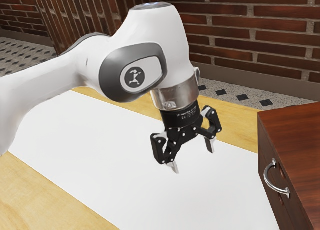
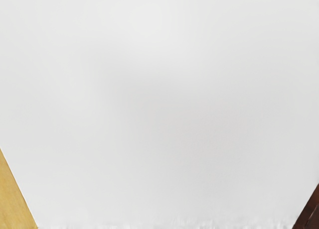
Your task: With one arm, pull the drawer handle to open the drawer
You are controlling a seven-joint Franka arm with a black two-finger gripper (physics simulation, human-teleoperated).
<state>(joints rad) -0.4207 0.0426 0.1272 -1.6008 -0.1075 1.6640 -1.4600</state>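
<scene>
Drawer handle [image 1: 276, 178] at the exterior view's right, untouched; fingers [image 1: 210, 142] spread wide, empty, above the bench [image 1: 40, 200], well apart.

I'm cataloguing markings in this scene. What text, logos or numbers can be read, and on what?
Arm joint cap: dark figure logo, no letters.
Claw housing: white print, too small to read.
Drawer cabinet, handle, white mat: no text.
</scene>
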